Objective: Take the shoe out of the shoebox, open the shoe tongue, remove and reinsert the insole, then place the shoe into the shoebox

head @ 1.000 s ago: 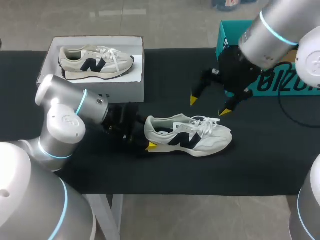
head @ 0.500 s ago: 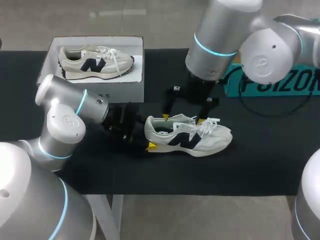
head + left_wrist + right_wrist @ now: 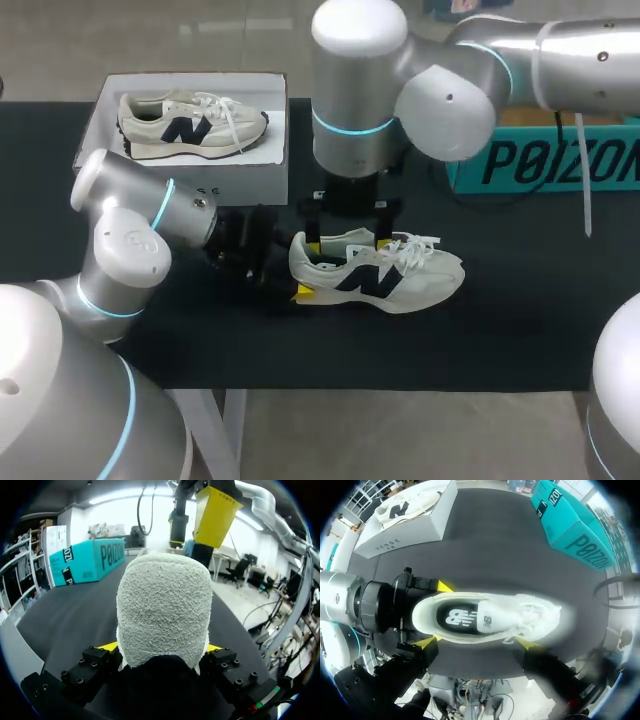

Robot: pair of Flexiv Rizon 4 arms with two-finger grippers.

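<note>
Head view: shoe (image 3: 385,275) lies unboxed on the surface (image 3: 520,300), left claw (image 3: 298,272) clamped on its heel, right claw (image 3: 346,243) spread wide just above it; tongue, insole and reboxing apparently remain.

Cream shoe (image 3: 400,283), perhaps navy logo (image 3: 368,282)

My right arm (image 3: 370,90) is blocking the top of my right hand (image 3: 346,242) from above. The shoe (image 3: 162,610), heel-on, is filling the middle of my left wrist view, hiding its own front and part of my left hand (image 3: 161,647). The teal box (image 3: 560,160) is running off the head view's edge. The laces (image 3: 535,615) are showing blurred in my right wrist view.
</note>
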